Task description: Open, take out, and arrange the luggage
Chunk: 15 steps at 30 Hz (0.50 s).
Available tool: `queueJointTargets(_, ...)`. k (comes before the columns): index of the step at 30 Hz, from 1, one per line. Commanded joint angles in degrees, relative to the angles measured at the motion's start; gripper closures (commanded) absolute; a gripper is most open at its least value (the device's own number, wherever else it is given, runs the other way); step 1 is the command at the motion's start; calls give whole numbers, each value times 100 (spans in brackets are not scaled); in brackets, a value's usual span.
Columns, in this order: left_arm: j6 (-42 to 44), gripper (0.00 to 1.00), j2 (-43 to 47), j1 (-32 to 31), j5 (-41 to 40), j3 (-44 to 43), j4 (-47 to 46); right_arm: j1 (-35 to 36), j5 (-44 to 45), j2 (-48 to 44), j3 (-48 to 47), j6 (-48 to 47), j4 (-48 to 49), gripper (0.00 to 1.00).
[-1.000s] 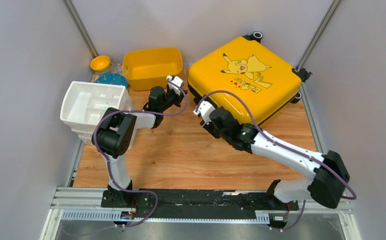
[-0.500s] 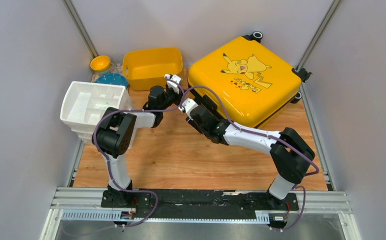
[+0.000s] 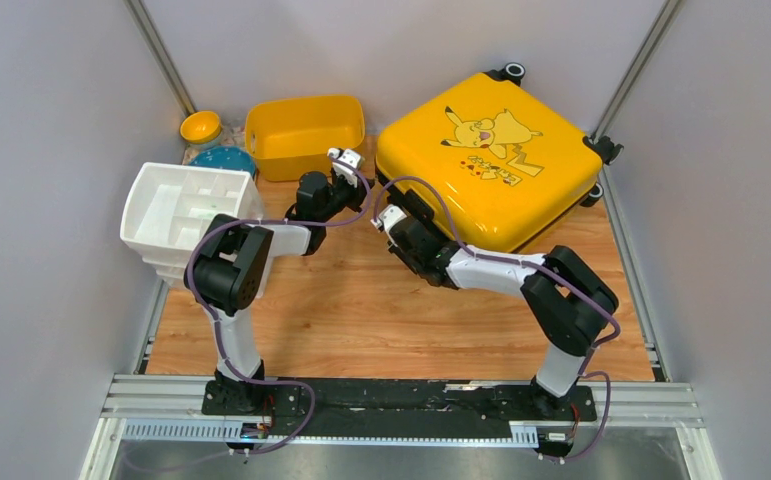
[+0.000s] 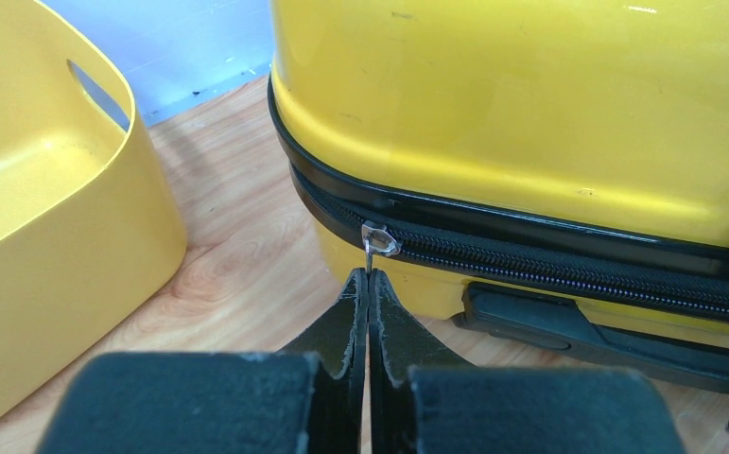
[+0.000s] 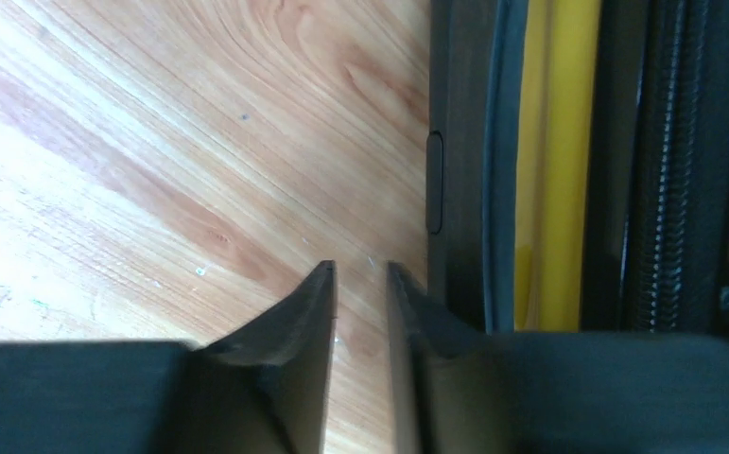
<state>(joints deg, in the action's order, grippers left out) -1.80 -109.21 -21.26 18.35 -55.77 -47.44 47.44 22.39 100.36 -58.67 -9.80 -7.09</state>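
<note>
Luggage [image 3: 491, 160] is lying closed at two o'clock on the wooden table [image 3: 361, 320] in the overhead view. At the left wrist, the left gripper [image 4: 368, 276] is pinching the zipper pull [image 4: 380, 241] at twelve o'clock; the thin tab may be slipping free if tugged off-line. At the right wrist, the right gripper [image 5: 360, 270] is hovering slightly spread and empty over bare wood, risking bumping its neighbour.

Luggage [image 3: 546, 195] yellow, Pikachu print [image 3: 483, 132], black zipper trim [image 4: 549, 270]; tub [image 3: 306, 140] yellow; organiser [image 3: 176, 205] white.

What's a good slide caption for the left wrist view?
Left tool shut on the zipper pull of the closed yellow luggage.
</note>
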Motion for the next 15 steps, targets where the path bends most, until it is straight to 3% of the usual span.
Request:
queueJointTargets(1,22,100,-57,78,-86,-48,-327,-191,-226,-208,163,32,-107,79)
queueJointTargets(4,5,100,-48,86,-86,-40,-327,-191,-296,-533,400,-144,-170,97)
queueJointTargets(12,-57,100,5,95,-51,40,-336,-78,-411,-1518,972,-381,-135,100)
queueJointTargets(13,-57,100,14,95,-42,48,-336,19,-394,-1650,972,-452,13,97)
queueJointTargets(14,-66,100,14,95,-51,48,-336,81,-350,-1677,928,-505,67,81)
queueJointTargets(15,-74,100,22,95,-42,57,-345,125,-245,-1634,867,-575,94,72)
